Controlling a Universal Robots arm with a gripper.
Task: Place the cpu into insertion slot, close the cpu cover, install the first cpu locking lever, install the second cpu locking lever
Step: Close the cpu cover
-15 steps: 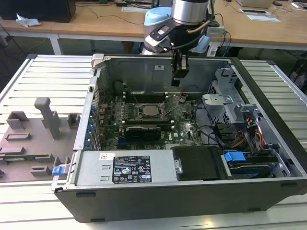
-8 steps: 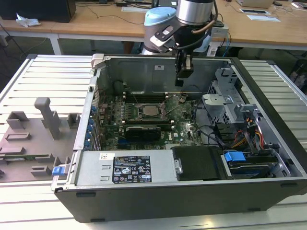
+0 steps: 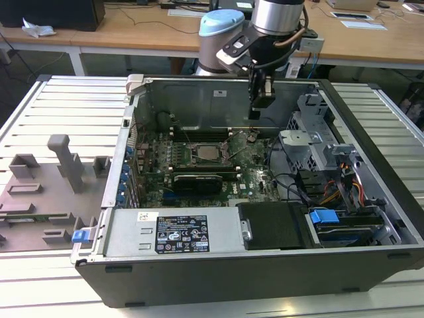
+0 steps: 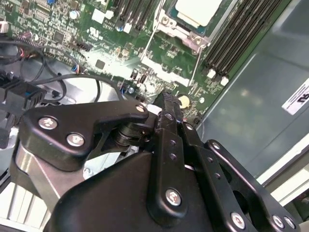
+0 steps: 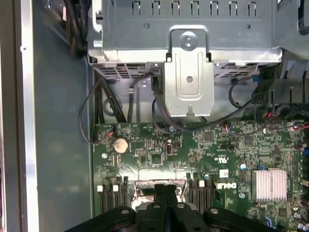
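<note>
**Closed end effector hangs over seated cpu, levers yet to be latched**

My end effector (image 3: 256, 112) hangs inside the open computer case (image 3: 265, 265), toward its back wall. The fingers are pressed together and grip nothing, as both wrist views show. The cpu (image 4: 198, 9) lies in the insertion slot (image 3: 196, 154) near the middle of the motherboard (image 3: 248, 173), and the cpu cover (image 4: 182, 31) appears to lie flat around it.

From that I judge the first two steps done and the locking levers the step in hand. A thin wire lever (image 4: 195, 67) runs out from the slot's corner across the board. It looks unlatched, though I cannot tell for certain. My fingertips are above the board, just off the slot on the side toward the drive cage (image 5: 188, 72), and they touch nothing.

Lever work, as I judge it, calls for a shut tip set against the thin wire, pressing it down and tucking it sideways under its catch. The memory slots (image 4: 236, 38) sit close beside the slot and leave little room for a slip.

The case rests on a slatted metal counter (image 3: 59, 99), with a grey fixture block (image 3: 59, 172) beside it toward the exterior view's left edge. Wooden desks (image 3: 132, 30) stand behind, in what looks like a workshop room.
</note>
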